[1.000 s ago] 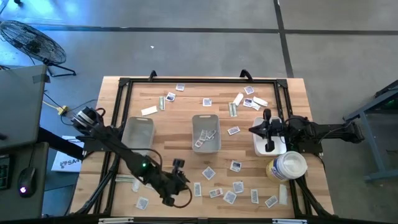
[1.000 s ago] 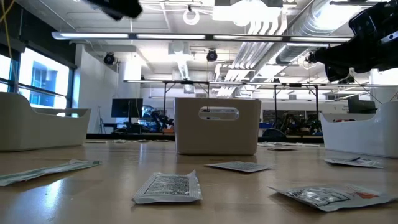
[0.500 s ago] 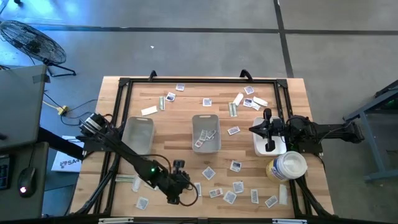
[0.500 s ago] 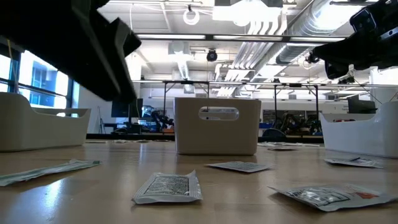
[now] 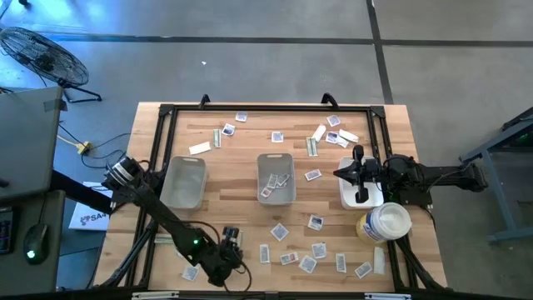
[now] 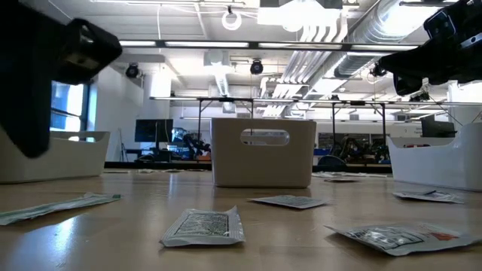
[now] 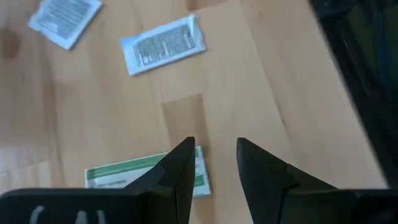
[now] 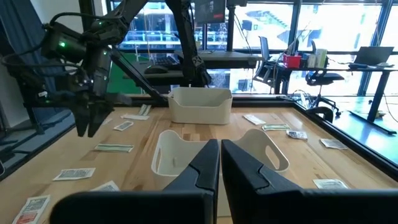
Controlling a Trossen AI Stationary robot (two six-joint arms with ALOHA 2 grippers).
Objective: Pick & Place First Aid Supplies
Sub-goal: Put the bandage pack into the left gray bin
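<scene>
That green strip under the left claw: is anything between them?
Nothing visible. In the left wrist view the left gripper hangs open over bare wood, with the green strip lying flat just below one finger. Two sachets lie farther off, clear of the way down.

A grey concrete floor [image 5: 250, 67] surrounds the wooden bench [image 5: 250, 167], a floor fan [image 5: 42, 54] stands beyond its far left corner, and ceiling lights [image 6: 301, 15], ducts [image 6: 392, 30], office chairs [image 8: 323, 78] and large windows [image 8: 267, 25] fill the room.

Robot body: two dark jointed arms.
Left arm [image 5: 158, 208]: black links, green indicator light, silver base joint. Right arm [image 5: 416, 177]: matte black; tapered black fingers [image 8: 202, 165].
</scene>
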